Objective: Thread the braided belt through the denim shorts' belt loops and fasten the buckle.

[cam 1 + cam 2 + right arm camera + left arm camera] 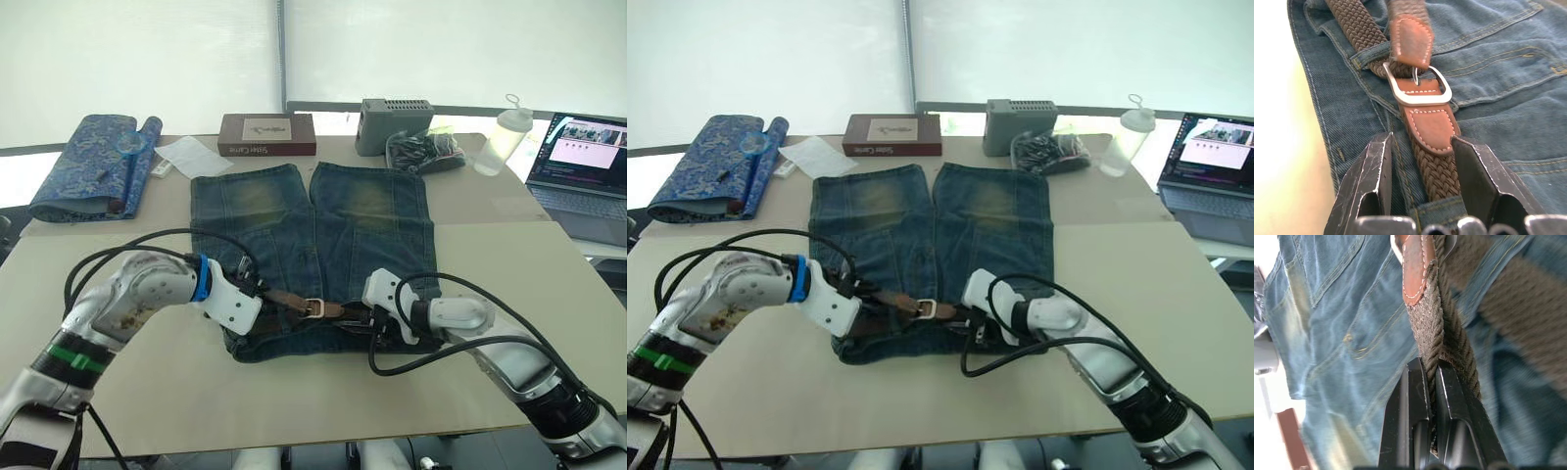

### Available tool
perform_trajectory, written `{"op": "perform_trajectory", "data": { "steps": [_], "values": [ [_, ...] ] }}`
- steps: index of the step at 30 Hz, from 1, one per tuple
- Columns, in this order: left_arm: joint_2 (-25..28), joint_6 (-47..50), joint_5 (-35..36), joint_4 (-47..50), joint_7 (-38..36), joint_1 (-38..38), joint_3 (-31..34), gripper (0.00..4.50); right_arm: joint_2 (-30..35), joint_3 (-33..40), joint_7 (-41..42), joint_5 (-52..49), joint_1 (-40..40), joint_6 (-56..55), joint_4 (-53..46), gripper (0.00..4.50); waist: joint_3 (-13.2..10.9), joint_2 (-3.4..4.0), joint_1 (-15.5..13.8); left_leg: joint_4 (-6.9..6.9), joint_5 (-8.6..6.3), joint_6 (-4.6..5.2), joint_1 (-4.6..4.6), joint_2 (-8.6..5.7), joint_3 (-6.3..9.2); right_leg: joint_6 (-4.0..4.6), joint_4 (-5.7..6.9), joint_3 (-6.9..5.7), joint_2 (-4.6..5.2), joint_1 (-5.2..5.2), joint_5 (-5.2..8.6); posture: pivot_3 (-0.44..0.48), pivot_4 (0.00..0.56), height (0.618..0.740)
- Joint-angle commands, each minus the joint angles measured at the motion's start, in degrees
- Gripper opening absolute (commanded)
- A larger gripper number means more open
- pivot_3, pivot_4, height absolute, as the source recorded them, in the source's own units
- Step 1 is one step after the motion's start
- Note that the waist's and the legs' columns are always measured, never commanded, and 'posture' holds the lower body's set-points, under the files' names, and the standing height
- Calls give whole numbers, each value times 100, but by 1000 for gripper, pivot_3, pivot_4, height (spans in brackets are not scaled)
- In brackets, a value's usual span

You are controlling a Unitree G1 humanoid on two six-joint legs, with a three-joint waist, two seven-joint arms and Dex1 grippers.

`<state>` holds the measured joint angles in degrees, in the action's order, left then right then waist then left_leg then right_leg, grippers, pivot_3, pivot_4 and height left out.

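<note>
Two arms of mine reach in over the bench's (294, 411) near edge, where bare top lies open on either side of the denim shorts (313, 235), which lie mid-bench with the waistband toward me. My left pincer (257, 296) and right pincer (374, 318) flank the buckle (313, 307) at the waistband. From the left wrist, my fingers (1449, 416) are clamped on the braided belt (1444, 333). From the right wrist, my fingers (1476, 171) stand apart, straddling the belt below the buckle; a belt loop (1371, 56) crosses the strap.
</note>
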<state>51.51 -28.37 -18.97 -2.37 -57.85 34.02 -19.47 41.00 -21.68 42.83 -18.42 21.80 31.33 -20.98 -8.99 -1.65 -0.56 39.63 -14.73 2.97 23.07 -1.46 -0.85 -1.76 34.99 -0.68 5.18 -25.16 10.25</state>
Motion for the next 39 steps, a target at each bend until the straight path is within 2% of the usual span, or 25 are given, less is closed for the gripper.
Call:
{"op": "perform_trajectory", "data": {
  "steps": [1,10,20,30,37,39],
  "values": [
    [-120,-280,-212,-211,-91,467,-145,0,-114,228,-9,32,-16,47,-310,2127,0,0,0,4,-1,1,1,1,0,0,1,-1,-1,0,0,0,150,740],
    [-535,-758,-300,-731,-517,1193,-644,0,-350,305,-170,203,-116,223,-445,2127,0,-1,-6,20,-2,4,11,-7,1,-10,2,1,2,1,-4,0,150,740],
    [-845,-672,-509,-875,-775,1525,-890,0,-401,435,-238,306,-215,354,-572,2127,0,-1,-10,25,-2,5,11,-11,3,-14,3,3,1,3,-5,0,150,740],
    [-1042,132,-556,-408,-863,1061,-854,0,-300,529,-216,418,-386,468,-708,2127,0,0,-14,28,-2,5,10,-14,7,-18,7,4,2,7,-4,0,150,740],
    [-1353,1330,-184,343,-715,130,-497,0,-162,471,-113,510,-501,578,-733,2127,0,0,-31,34,-4,7,8,-16,11,-22,6,2,6,13,-4,0,150,740],
    [-1415,1228,-218,394,-485,-24,-447,0,-143,480,-111,516,-532,622,-724,2127,0,0,-39,37,-4,8,7,-16,13,-24,6,2,7,15,-4,0,150,740]
  ]
}}
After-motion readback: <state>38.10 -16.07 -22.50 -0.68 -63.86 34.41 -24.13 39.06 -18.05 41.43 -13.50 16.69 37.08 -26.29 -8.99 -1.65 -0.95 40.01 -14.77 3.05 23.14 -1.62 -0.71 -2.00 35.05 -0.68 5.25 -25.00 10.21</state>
